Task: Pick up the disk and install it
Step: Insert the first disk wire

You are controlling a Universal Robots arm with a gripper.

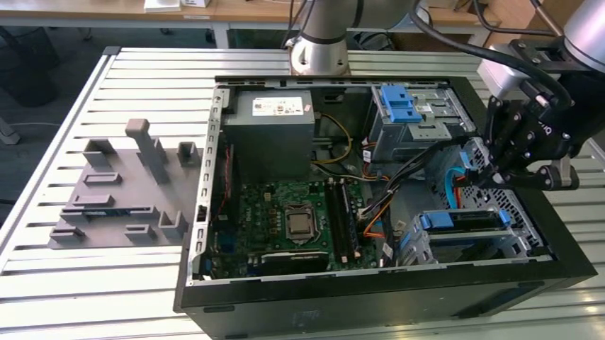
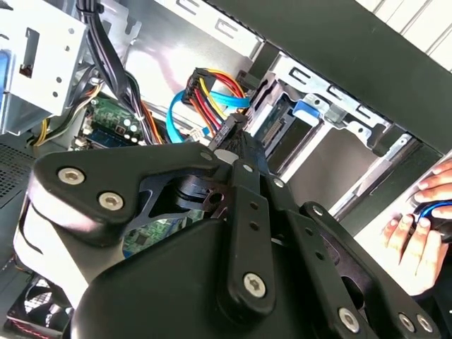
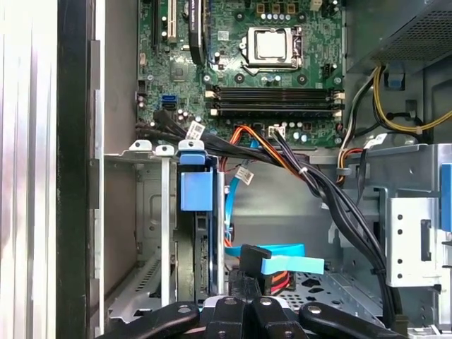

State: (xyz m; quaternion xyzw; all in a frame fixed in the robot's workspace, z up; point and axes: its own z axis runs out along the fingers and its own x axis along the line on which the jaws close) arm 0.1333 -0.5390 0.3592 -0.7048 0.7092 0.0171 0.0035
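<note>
Slatted metal counter (image 1: 57, 283) is carrying an open computer case (image 1: 378, 301), which is lying on its side so that the bays are facing upward for access. A grey fixture block (image 1: 123, 191) is resting on the exterior view's left, right beside the case.

The disk (image 1: 460, 221) is sitting edge-up in the drive cage (image 1: 518, 249) at the exterior view's right corner of the case. Its blue side rails are engaging the cage slot; it appears seated.

In the first wrist view, the disk (image 3: 200, 240) is standing between the cage walls under its blue tab (image 3: 196, 191).

The gripper (image 1: 482, 177) is hanging just beside the cage, over the loose cabling. Its jaws are drawn narrow and appear to be pinching the black connector (image 3: 254, 258) of the red, yellow and orange power wires, presumably for mating with the disk.

In the second wrist view, a person's hand (image 2: 424, 226) is resting outside the case wall.
</note>
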